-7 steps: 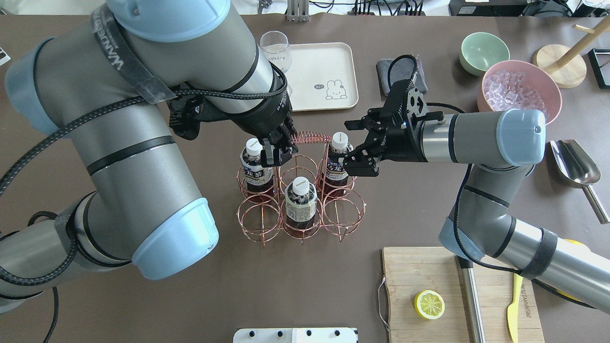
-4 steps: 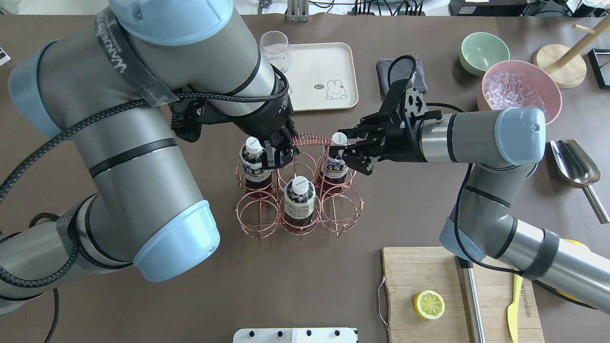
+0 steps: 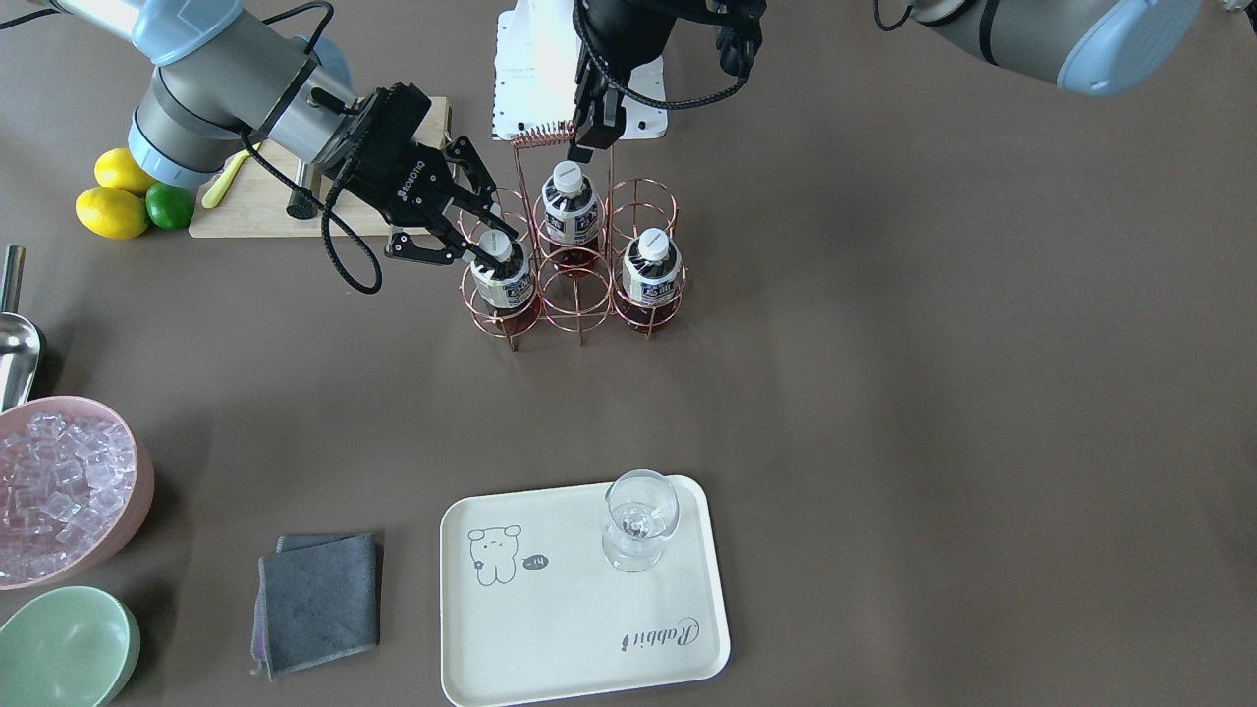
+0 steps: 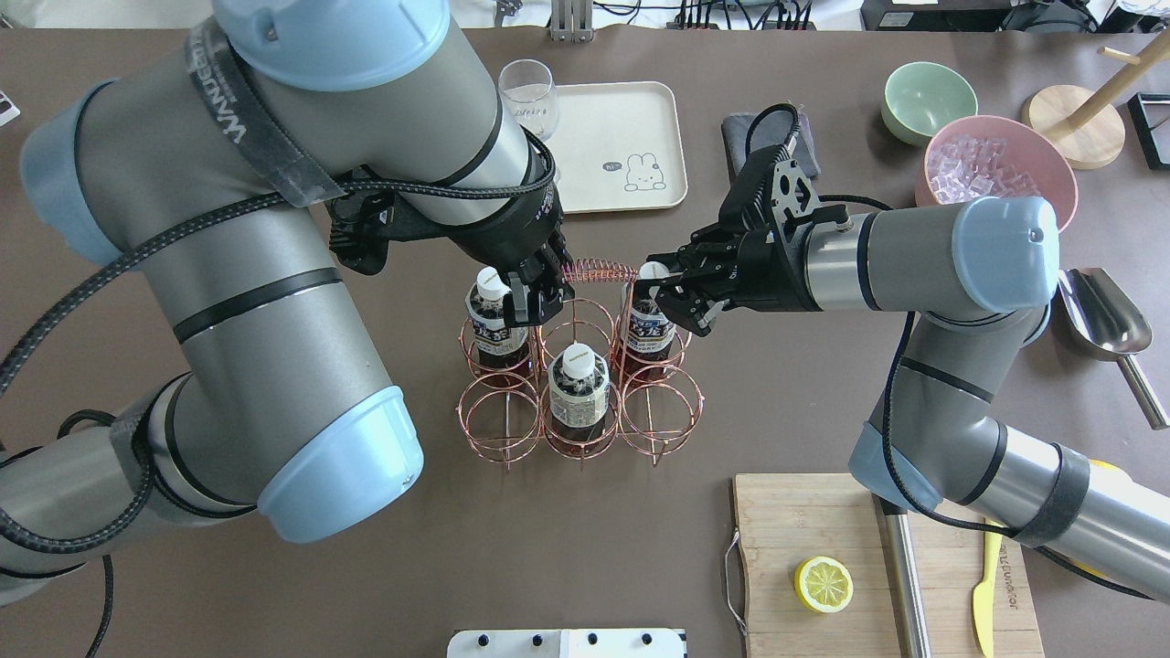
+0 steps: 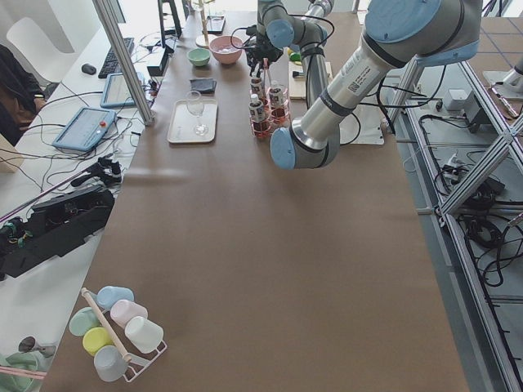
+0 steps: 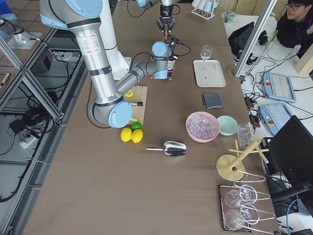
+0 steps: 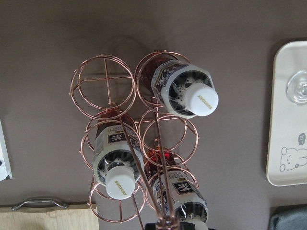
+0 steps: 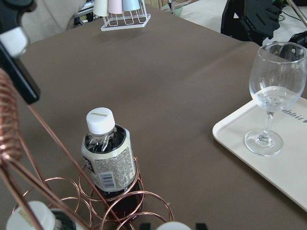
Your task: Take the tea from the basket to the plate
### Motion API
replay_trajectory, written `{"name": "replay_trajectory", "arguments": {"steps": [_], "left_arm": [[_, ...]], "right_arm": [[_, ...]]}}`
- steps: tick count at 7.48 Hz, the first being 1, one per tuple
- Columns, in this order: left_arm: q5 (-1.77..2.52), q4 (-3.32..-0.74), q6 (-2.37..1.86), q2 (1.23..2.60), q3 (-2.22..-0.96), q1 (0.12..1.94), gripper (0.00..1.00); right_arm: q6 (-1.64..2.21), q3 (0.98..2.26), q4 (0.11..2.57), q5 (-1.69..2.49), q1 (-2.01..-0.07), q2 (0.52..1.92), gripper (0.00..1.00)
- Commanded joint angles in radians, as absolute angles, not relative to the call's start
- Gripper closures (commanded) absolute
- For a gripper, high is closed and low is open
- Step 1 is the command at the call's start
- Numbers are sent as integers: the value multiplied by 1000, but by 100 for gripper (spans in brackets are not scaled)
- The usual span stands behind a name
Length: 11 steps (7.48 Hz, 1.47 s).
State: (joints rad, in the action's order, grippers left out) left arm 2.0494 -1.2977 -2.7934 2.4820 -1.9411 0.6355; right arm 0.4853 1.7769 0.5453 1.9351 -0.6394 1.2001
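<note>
The copper wire basket (image 4: 494, 416) stands mid-table and holds three tea bottles. My left gripper (image 4: 539, 297) is shut on the end of its coiled handle (image 4: 599, 271); it also shows in the front view (image 3: 589, 137). My right gripper (image 4: 660, 291) is shut around the neck of the right rear tea bottle (image 4: 647, 331), which still sits in its cell (image 3: 503, 283). In the right wrist view that bottle's cap (image 8: 171, 226) lies between the fingertips. The other two bottles (image 4: 576, 384) (image 4: 494, 320) stand untouched. The cream plate (image 4: 622, 128) lies behind the basket.
A wine glass (image 4: 528, 96) stands on the plate's left end. A grey cloth (image 4: 742, 132), a green bowl (image 4: 928, 100) and a pink bowl of ice (image 4: 996, 174) are at the back right. A cutting board (image 4: 804, 530) with a lemon slice lies front right.
My right gripper closed from wide open around the right rear bottle's neck. The basket shifted slightly. The left gripper stayed on the handle.
</note>
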Motion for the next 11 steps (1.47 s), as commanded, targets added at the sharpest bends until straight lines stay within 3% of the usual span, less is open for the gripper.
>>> {"name": "replay_trajectory", "arguments": {"steps": [1, 8, 11], "left_arm": [[2049, -1296, -2793, 2482, -1940, 635, 100], [2048, -1282, -2793, 2484, -1944, 635, 100], [2048, -1269, -2783, 2461, -1969, 694, 100]], "right_arm": [[476, 1840, 641, 1968, -650, 1203, 100], [489, 1989, 773, 2227, -915, 1193, 100], [506, 1988, 769, 2221, -979, 1164, 100]]}}
